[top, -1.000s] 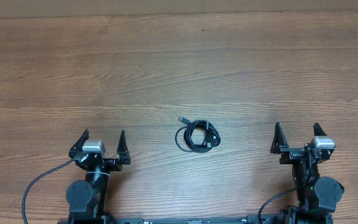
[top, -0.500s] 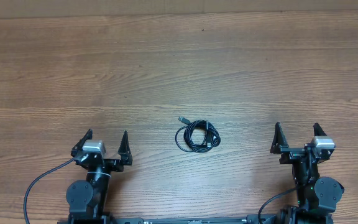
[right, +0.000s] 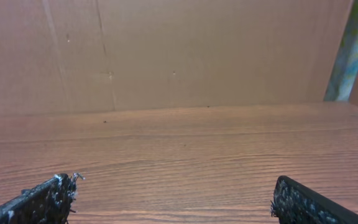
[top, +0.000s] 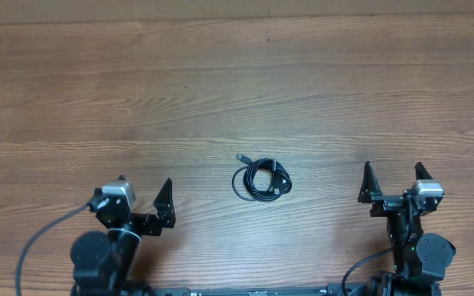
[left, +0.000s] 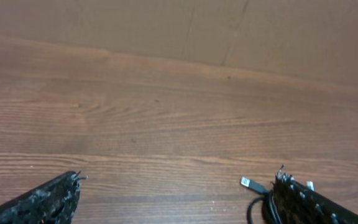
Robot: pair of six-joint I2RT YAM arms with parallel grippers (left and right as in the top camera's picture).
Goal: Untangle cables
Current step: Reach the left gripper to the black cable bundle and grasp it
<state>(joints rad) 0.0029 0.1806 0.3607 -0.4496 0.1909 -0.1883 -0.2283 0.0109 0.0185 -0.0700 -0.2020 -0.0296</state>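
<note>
First, in the overhead view, the cables (top: 261, 179) are seen as one small coiled bundle near the middle of the surface (top: 237, 74), a little toward the near edge. A silver plug end (top: 239, 156) sticks out on the side toward the far left corner. The bundle is not moved from a second ago. The left tool (top: 141, 194), by the near edge toward the left corner, is now swung and tilted out of its earlier squared pose, with its fingers spread apart. The right tool (top: 392, 173), by the near edge toward the right corner, is unchanged, spread apart and empty. This is judged to be the start of a reach by the left arm, with no untangling done yet.

In the left wrist view, the bundle and its plug are caught just beside the right-hand finger, on its inner side.

In the right wrist view, only bare surface is shown between the spread fingers.

No brand, label or writing can be read anywhere.
</note>
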